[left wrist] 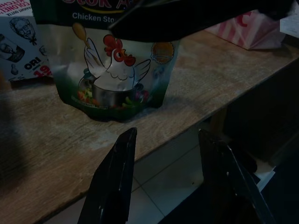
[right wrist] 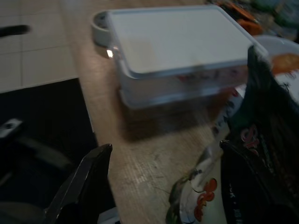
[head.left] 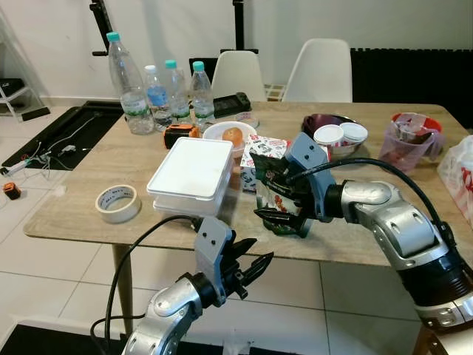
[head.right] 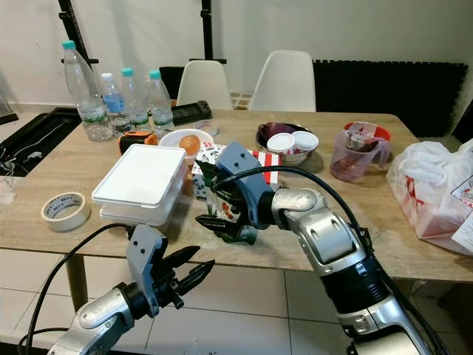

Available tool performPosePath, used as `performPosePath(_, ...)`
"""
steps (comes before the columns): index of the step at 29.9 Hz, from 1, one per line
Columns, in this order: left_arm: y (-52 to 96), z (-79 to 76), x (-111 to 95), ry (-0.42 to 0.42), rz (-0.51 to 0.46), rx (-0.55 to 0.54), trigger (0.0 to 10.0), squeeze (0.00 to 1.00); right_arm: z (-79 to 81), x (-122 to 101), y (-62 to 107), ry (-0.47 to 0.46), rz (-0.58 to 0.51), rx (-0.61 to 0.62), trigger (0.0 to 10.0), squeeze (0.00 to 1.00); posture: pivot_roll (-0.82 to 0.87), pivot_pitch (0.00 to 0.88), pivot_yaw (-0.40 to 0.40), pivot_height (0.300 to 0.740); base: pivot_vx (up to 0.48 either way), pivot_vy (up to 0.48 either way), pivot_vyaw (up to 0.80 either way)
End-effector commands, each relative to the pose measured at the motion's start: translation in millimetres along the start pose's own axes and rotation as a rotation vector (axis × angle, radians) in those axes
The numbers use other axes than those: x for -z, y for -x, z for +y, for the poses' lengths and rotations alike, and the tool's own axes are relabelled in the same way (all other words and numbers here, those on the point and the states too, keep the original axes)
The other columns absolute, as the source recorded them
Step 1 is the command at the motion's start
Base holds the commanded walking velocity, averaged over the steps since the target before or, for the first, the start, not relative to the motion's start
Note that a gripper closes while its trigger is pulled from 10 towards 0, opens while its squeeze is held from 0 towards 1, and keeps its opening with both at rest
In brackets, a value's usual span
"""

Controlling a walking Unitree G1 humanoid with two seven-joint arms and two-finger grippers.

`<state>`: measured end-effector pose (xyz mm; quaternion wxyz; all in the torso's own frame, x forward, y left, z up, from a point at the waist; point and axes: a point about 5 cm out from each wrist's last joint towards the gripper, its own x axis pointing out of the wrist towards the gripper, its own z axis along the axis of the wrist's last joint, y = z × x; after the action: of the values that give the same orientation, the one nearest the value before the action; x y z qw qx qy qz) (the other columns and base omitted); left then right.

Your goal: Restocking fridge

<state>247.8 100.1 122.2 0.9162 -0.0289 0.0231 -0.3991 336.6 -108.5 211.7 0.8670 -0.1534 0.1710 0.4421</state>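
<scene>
Hanging in front of the table edge nearest the camera, the left gripper [head.left: 247, 268] is holding its 2 black fingers [left wrist: 112, 179] parted around nothing, pointing up at the chicken stock pouch [left wrist: 117, 70]. That pouch is standing near the front edge of the wooden table [head.left: 89, 185], just beside the stacked white containers [head.left: 191, 174], and the right gripper [head.left: 284, 214] is spreading its fingers in front of it, not yet clenched. Judging by this, the pick-up step is underway: next, those fingers need closing on the pouch before lifting it toward the fridge.

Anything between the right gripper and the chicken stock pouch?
Nothing visible. The right gripper is already at the chicken stock pouch, open, both fingers in front of it near the table edge. The stacked white-lidded containers sit beside the pouch, apart from it.
</scene>
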Motion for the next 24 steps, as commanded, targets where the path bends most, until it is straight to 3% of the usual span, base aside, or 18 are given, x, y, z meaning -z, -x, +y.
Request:
performPosePath(1, 2.1, 0.8, 1, -0.013, 0.019, 0.005, 10.0, 0.00, -5.6, -2, 1.1, -0.012, -0.012, 0.032, 10.0, 0.00, -0.06, 0.033, 0.015, 0.740, 0.000, 0.000, 0.00)
performPosePath(13, 2.7, -0.2, 1, -0.013, 0.021, 0.011, 10.0, 0.00, -12.8, -19, 4.0, -0.033, -0.077, 0.077, 10.0, 0.00, -0.06, 0.034, 0.014, 0.740, 0.000, 0.000, 0.00)
performPosePath(15, 3.0, -0.3, 1, -0.014, 0.021, 0.013, 10.0, 0.00, -11.9, -35, 14.5, -0.012, -0.134, 0.050, 10.0, 0.00, -0.06, 0.039, 0.012, 0.740, 0.000, 0.000, 0.00)
performPosePath(17, 3.0, -0.3, 1, -0.014, 0.021, 0.013, 10.0, 0.00, -11.9, -35, 14.5, -0.012, -0.134, 0.050, 10.0, 0.00, -0.06, 0.039, 0.012, 0.740, 0.000, 0.000, 0.00)
performPosePath(19, 3.6, -0.6, 1, -0.014, 0.025, 0.015, 10.0, 0.00, -10.4, -56, 29.9, 0.009, -0.200, 0.017, 10.0, 0.00, -0.06, 0.041, 0.013, 0.740, 0.000, 0.000, 0.00)
performPosePath(24, 3.6, -2.5, 2, -0.014, 0.029, 0.025, 10.0, 0.00, -10.4, -61, 39.4, 0.075, -0.187, 0.013, 10.0, 0.00, -0.06, 0.042, 0.018, 0.740, 0.000, 0.000, 0.00)
